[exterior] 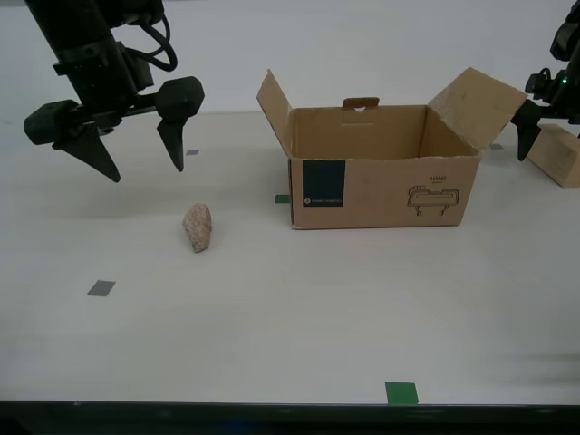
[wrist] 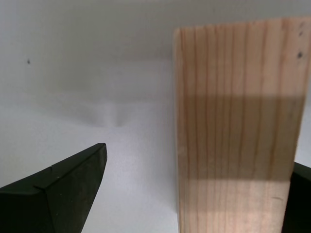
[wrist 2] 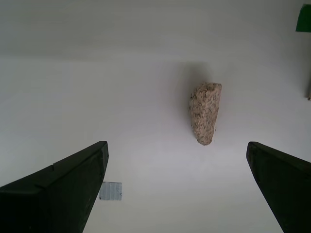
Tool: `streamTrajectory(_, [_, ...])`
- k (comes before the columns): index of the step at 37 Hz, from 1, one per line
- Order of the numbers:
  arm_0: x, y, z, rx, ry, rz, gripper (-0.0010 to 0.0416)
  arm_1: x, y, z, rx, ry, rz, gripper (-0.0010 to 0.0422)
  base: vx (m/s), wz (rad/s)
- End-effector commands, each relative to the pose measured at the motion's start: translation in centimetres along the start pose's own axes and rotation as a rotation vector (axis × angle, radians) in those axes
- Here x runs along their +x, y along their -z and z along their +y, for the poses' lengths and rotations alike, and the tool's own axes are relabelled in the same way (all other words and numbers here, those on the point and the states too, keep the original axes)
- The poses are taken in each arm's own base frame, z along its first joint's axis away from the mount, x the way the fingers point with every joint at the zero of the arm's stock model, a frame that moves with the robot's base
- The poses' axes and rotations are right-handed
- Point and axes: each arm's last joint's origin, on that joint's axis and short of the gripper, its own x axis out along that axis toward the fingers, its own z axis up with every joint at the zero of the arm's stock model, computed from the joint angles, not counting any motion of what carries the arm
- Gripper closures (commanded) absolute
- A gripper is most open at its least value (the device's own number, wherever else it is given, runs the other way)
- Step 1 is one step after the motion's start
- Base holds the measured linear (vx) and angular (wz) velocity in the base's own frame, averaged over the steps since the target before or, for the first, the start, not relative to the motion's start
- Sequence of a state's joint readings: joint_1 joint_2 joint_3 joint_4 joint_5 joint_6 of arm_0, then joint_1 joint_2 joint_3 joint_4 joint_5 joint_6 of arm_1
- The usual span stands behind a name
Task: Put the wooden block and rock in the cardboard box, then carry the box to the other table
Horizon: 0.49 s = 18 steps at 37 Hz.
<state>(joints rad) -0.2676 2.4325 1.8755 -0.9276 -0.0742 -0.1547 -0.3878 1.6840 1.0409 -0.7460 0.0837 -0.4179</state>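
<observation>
Two end effectors poised, nothing in the cardboard box (exterior: 385,186) yet.

My second end effector (exterior: 129,156) hangs spread wide to the left of the rock (exterior: 198,227), which lies on the surface short of its near edge, so I judge it is not yet lined up to drop over the stone. My first end effector (exterior: 526,136) stands open around the wooden block (wrist: 238,126) near the surface's edge beyond the box flap; whether a finger touches the wood I cannot tell.

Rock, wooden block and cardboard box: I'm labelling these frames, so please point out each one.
rock (exterior: 198,227), exterior view, middle of its rough face.
wooden block (wrist: 238,131), first wrist view, middle of its grained face.
cardboard box (exterior: 381,186), exterior view, bare front wall between label and drawing.
</observation>
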Motion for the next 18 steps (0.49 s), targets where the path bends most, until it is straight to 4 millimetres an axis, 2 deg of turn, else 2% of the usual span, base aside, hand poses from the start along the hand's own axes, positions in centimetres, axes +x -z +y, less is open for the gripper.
streamTrajectory(1, [0.0,0.0,0.0,-0.004,-0.002,-0.004,0.0016,0.3,-0.8,-0.5,0.007,-0.002,-0.009,0.0023,0.000,0.000])
streamTrajectory(9, [0.0,0.0,0.1,-0.004,-0.001,-0.006,0.0016,1.8,-2.1,-1.5,0.059,-0.102,-0.047,0.0023,0.000,0.000])
streamTrajectory(18, [0.1,0.0,0.1,-0.004,-0.001,-0.005,0.0016,3.3,-1.5,-2.6,0.092,-0.103,-0.010,0.0023,0.000,0.000])
